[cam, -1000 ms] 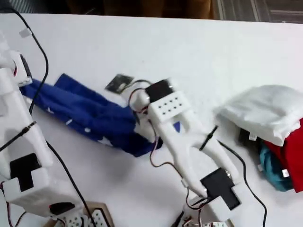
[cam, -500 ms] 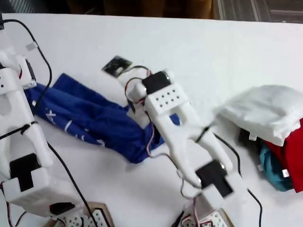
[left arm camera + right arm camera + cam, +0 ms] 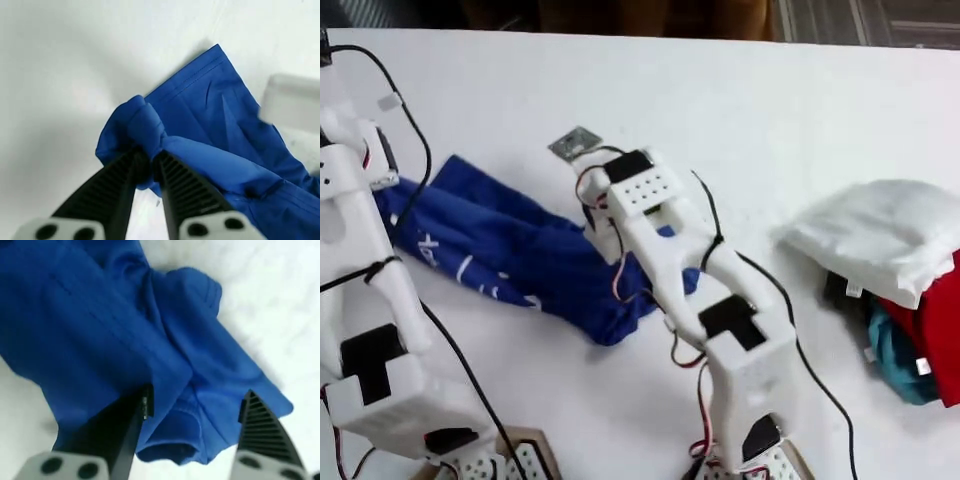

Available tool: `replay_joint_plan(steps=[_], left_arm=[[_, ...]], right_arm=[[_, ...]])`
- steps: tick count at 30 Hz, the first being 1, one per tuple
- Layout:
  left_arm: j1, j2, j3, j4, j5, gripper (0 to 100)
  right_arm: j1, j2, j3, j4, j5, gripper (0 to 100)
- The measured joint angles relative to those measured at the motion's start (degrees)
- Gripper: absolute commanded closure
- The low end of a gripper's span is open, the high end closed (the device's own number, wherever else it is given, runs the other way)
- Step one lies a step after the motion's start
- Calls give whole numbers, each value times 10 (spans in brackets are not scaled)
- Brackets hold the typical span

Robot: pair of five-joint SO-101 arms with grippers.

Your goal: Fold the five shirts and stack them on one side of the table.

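Observation:
A blue shirt lies bunched in a long strip across the left half of the white table. My left gripper is shut on a gathered end of the blue shirt, at the strip's left end beneath the left arm. My right gripper hangs open over the blue shirt at the strip's other end, one finger on either side of a fold. In the high view the right gripper sits under the right arm's wrist.
A pile of shirts lies at the table's right edge: a white one on top, with a red one and a teal one beneath. The right arm's base stands at the front centre. Cables trail from both arms.
The right arm has swung left and drawn in, its wrist now over the shirt's right end. The blue shirt has spread a little wider. The left arm has shifted slightly.

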Motion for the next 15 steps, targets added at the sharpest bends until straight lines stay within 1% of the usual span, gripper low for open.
replay_joint_plan(steps=[3,5,7,10,11,13,15], left_arm=[[0,0,0,-3,0,972],[0,0,0,-3,0,972],[0,0,0,-3,0,972],[0,0,0,-3,0,972],[0,0,0,-3,0,972],[0,0,0,-3,0,972],[0,0,0,-3,0,972]], right_arm=[[-3,37,-30,0,-8,720],[-8,57,-50,1,-21,745],[-13,74,-69,9,-26,813],[-17,92,-91,17,-31,967],[-17,96,-98,18,-31,991],[-15,97,-107,20,-31,950],[-16,97,-113,20,-31,967]])
